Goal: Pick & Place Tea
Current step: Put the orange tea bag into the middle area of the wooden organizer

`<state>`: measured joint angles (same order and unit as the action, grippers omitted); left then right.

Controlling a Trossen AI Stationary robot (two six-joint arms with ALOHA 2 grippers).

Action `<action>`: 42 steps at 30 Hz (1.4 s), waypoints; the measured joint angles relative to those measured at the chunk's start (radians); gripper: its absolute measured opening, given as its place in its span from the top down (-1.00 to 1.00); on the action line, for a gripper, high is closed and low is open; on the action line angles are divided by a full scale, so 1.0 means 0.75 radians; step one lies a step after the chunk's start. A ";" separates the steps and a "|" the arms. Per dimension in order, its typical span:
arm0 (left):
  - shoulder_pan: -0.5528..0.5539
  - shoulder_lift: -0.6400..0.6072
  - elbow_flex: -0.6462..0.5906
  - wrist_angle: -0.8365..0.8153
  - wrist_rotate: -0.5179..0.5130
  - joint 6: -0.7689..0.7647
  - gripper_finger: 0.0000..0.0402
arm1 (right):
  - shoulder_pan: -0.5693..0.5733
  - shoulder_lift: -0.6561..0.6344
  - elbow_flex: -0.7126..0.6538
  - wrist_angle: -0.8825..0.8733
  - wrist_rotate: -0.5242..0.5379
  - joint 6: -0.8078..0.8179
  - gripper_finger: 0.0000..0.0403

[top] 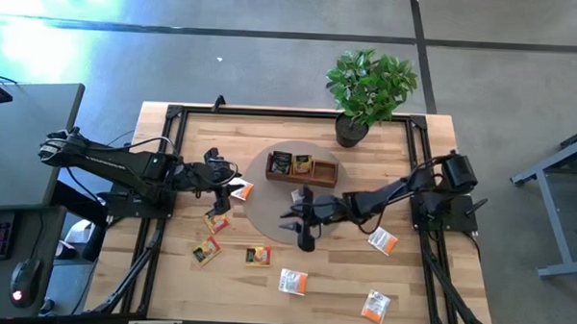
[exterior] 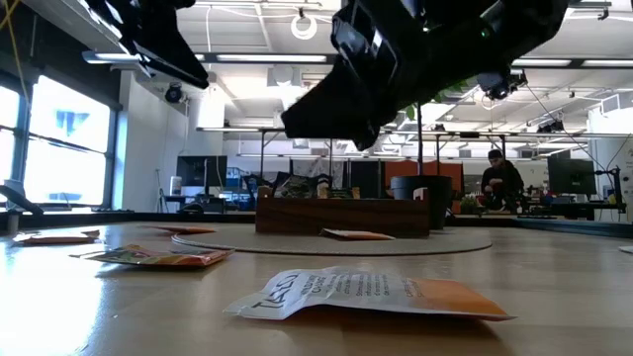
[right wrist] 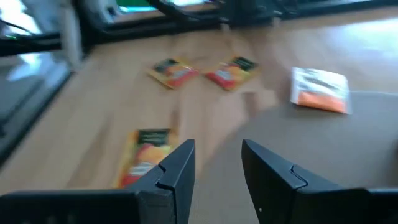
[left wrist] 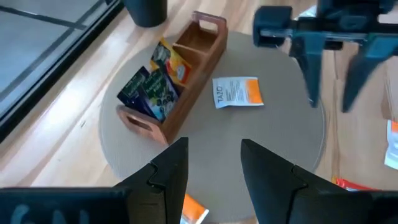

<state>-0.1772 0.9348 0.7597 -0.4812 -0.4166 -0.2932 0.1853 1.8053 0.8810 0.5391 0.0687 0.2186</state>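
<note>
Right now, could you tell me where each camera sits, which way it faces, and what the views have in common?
High view: overhead, looking straight down; both arms, left gripper, right gripper, wooden tray.
Low view: table height, looking level across at the tray; arms hang in from above.
Left wrist view: looks past its own open fingers at the tray and the right gripper.
Right wrist view: looks past its own open fingers at scattered sachets.
Shared: white-and-orange sachet beside the tray.
</note>
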 joint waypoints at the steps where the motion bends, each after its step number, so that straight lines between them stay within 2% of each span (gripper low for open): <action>1: 0.000 0.000 0.000 -0.001 0.008 0.000 0.28 | 0.004 0.012 0.000 0.030 -0.011 0.001 0.36; 3: 0.001 0.000 0.000 -0.022 0.048 0.000 0.28 | 0.013 0.019 0.001 0.036 -0.012 0.002 0.36; 6: 0.001 0.000 0.000 -0.077 0.212 -0.011 0.28 | 0.020 0.013 0.001 0.004 -0.011 -0.013 0.36; 8: 0.000 0.006 0.000 -0.112 0.335 -0.056 0.28 | 0.023 -0.021 0.001 -0.106 0.010 -0.056 0.36; 10: 0.000 0.038 0.001 -0.122 0.447 -0.120 0.28 | 0.025 -0.084 0.001 -0.268 0.094 -0.081 0.36; 13: 0.000 0.075 -0.001 -0.205 0.541 -0.217 0.28 | 0.025 -0.172 0.001 -0.477 0.184 -0.064 0.36; 15: -0.001 0.103 0.001 -0.270 0.523 -0.331 0.28 | 0.024 -0.200 0.001 -0.533 0.176 -0.026 0.36; 18: 0.001 0.180 -0.017 -0.358 0.335 -0.538 0.28 | 0.024 -0.204 0.001 -0.502 0.140 -0.002 0.36; 20: 0.001 0.230 -0.048 -0.410 0.260 -0.675 0.28 | 0.024 -0.196 0.001 -0.485 0.120 -0.001 0.36; 22: 0.001 0.267 -0.084 -0.469 0.281 -0.733 0.28 | 0.024 -0.193 0.001 -0.493 0.102 0.000 0.36; 27: 0.000 0.354 -0.198 -0.436 0.424 -0.777 0.28 | 0.024 -0.192 0.001 -0.512 0.103 -0.031 0.36; 31: 0.000 0.391 -0.251 -0.433 0.458 -0.865 0.28 | 0.024 -0.192 0.001 -0.527 0.116 -0.049 0.36; 42: 0.000 0.391 -0.263 -0.378 0.503 -0.841 0.28 | 0.024 -0.192 0.001 -0.543 0.124 -0.049 0.36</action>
<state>-0.1772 1.2278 0.5621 -0.7649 -0.0391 -0.9242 0.2031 1.6615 0.8814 0.1322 0.1619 0.1818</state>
